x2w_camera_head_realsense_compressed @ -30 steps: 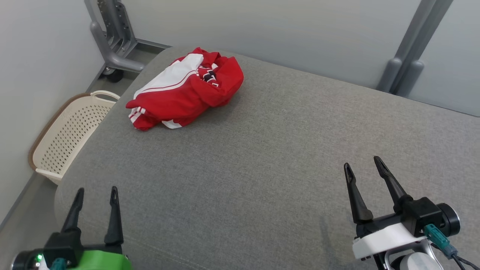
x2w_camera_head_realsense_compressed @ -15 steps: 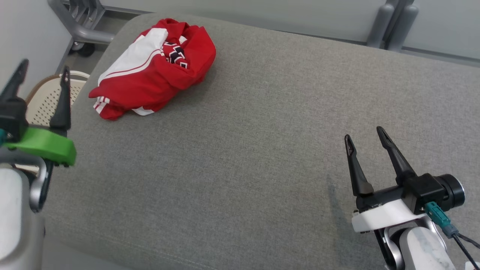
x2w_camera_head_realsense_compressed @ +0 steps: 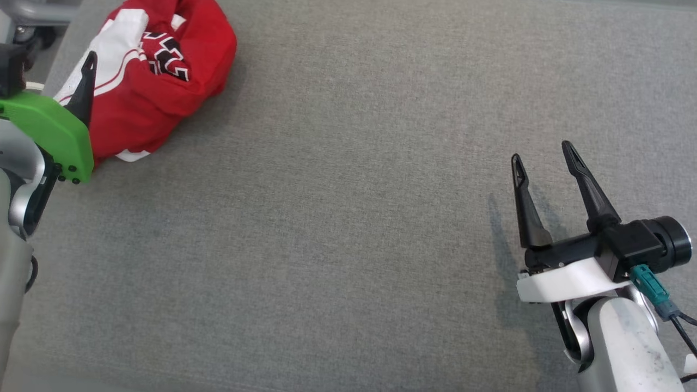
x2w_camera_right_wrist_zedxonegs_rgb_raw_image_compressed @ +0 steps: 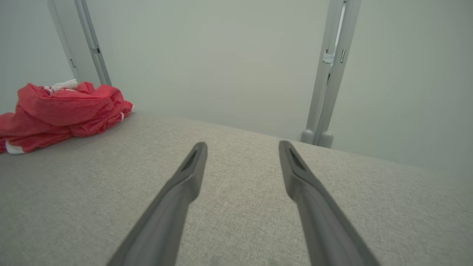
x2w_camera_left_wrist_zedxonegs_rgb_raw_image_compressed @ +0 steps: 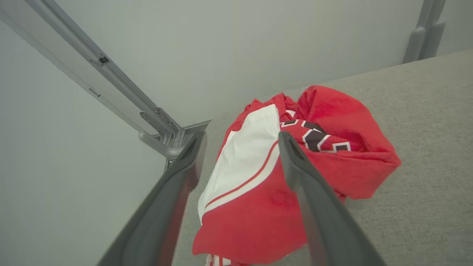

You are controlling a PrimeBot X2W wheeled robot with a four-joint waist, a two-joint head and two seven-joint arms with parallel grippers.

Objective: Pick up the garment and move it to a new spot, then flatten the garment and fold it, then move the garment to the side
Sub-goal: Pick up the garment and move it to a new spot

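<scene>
At the far-left corner of the grey upholstered bench (x2w_camera_head_realsense_compressed: pixel 348 218), our released left hand (x2w_camera_left_wrist_zedxonegs_rgb_raw_image_compressed: pixel 241 136) should sink around a thick fold of the crumpled red-and-white garment (x2w_camera_head_realsense_compressed: pixel 163 103) before clenching, while our released right hand (x2w_camera_head_realsense_compressed: pixel 541 151) waits over the bench's right side.

Crumpled garment (x2w_camera_right_wrist_zedxonegs_rgb_raw_image_compressed: pixel 63 111) on cushion (x2w_camera_right_wrist_zedxonegs_rgb_raw_image_compressed: pixel 240 221); right gripper (x2w_camera_right_wrist_zedxonegs_rgb_raw_image_compressed: pixel 242 145) spread.

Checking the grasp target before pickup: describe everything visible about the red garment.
The garment is crumpled red fabric with a white panel carrying a thin red stripe, and black lettering outlined in white among the folds. It lies bunched in a heap near the far left corner of the grey upholstered surface. The left gripper, open, is poised by it; contact cannot be told.
</scene>
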